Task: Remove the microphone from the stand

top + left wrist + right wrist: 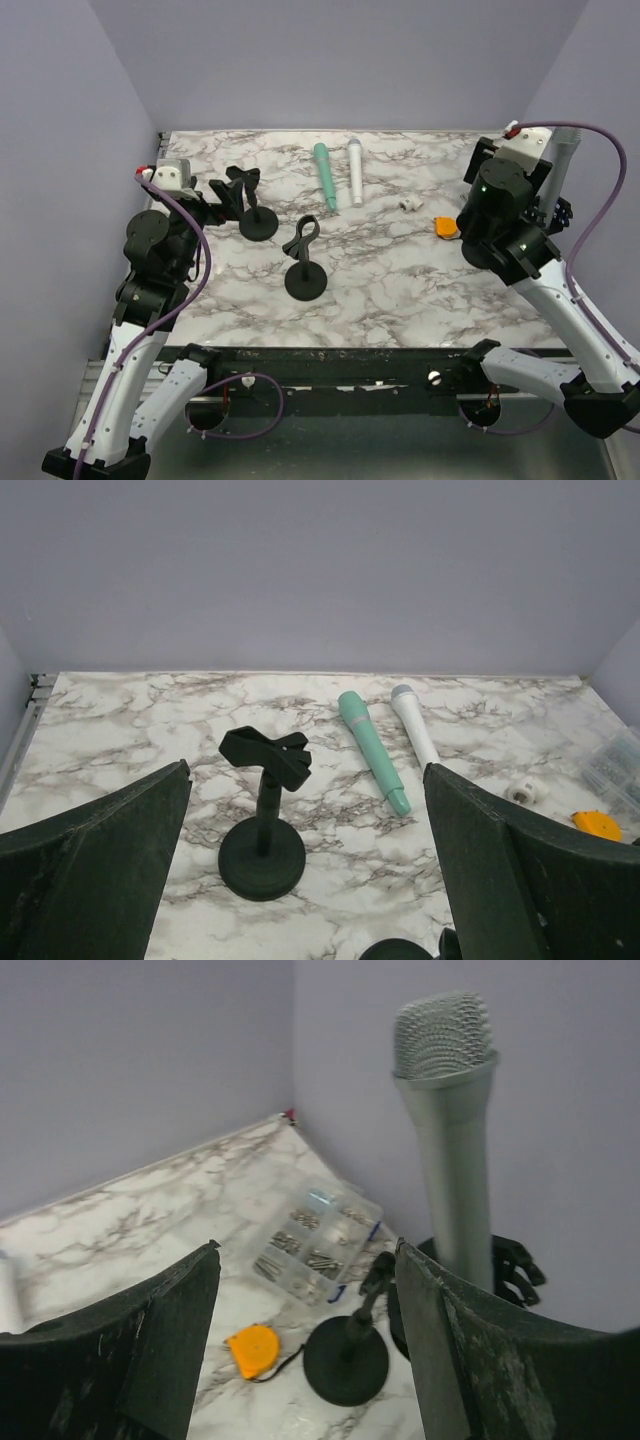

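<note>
A grey microphone (445,1150) stands upright in a black stand clip (515,1260) by the right wall; its top also shows in the top view (566,150). My right gripper (308,1250) is open and empty. The microphone is just beyond and right of its right finger (480,1360). My left gripper (306,770) is open and empty. It faces an empty black stand (262,830), which sits apart from the fingers. The left gripper also shows in the top view (222,197) at the table's left.
A green microphone (326,175) and a white microphone (355,170) lie at the back middle. A second empty stand (305,272) is mid-table. Another small empty stand (345,1355), an orange tape measure (252,1348) and a clear screw box (315,1240) lie ahead of the right gripper.
</note>
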Robot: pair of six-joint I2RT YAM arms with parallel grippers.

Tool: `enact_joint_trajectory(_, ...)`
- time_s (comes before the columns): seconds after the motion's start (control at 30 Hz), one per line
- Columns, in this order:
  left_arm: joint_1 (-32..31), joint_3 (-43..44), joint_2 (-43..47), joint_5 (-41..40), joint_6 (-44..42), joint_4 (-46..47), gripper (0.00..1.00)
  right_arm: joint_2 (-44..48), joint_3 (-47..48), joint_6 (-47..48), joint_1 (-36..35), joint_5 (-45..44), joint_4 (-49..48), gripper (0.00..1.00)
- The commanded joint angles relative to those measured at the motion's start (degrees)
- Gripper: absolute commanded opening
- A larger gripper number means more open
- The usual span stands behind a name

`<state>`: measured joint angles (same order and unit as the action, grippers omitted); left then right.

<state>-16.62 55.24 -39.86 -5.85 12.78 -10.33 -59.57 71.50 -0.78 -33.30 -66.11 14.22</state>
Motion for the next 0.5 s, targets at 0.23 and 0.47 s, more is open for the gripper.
enact_joint_trajectory(0.23,-2.03,-0.66,-0.02,1.94,0.85,1.34,0.99,-1.12,-3.39,7.98,15.33,-7.54,-5.33,0.70)
enact_joint_trajectory(0.47,-2.67,-0.66,0.02,1.44,0.60,1.13,0.99,-6.66,-3.15,7.88,22.69,-1.99,-10.15,0.70)
